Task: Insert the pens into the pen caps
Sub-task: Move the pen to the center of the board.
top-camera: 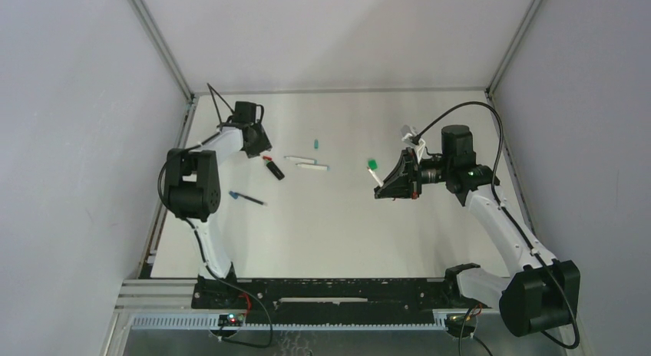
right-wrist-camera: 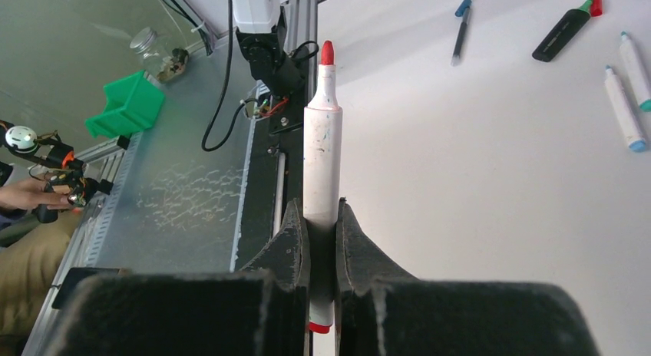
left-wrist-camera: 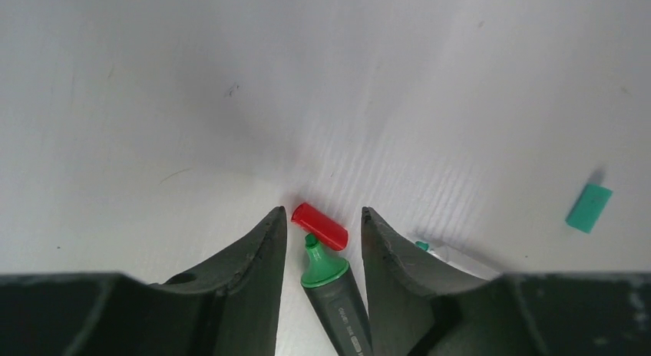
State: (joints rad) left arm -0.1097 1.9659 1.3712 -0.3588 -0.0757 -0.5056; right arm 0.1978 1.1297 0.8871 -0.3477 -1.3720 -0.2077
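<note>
Gripping a white pen [right-wrist-camera: 322, 141] with a red tip, my right gripper [right-wrist-camera: 322, 218] is clamped on the barrel and, as far as I can judge, holds it up off the table [top-camera: 345, 233]. (me, at the remote console)

And the left side? (desk)

My left gripper [left-wrist-camera: 322, 215] hangs with its jaws parted and nothing between them. It straddles a red cap [left-wrist-camera: 318, 225], which lies on the table just beside the green tip of a black marker [left-wrist-camera: 336, 298]. (me)

How much is done? (desk)

Very little, by my reading. The red-tipped pen and the black marker are both bare. A teal cap [left-wrist-camera: 589, 207] lies loose near the two white pens [top-camera: 295, 158] at mid-table. A thin blue pen [top-camera: 247, 198] lies nearer my left arm. Whether it or the white pair wear caps, I cannot tell at this size. The red cap looks the match for the pen in my right gripper, so I would pair those first and leave the rest to follow. (me)
</note>
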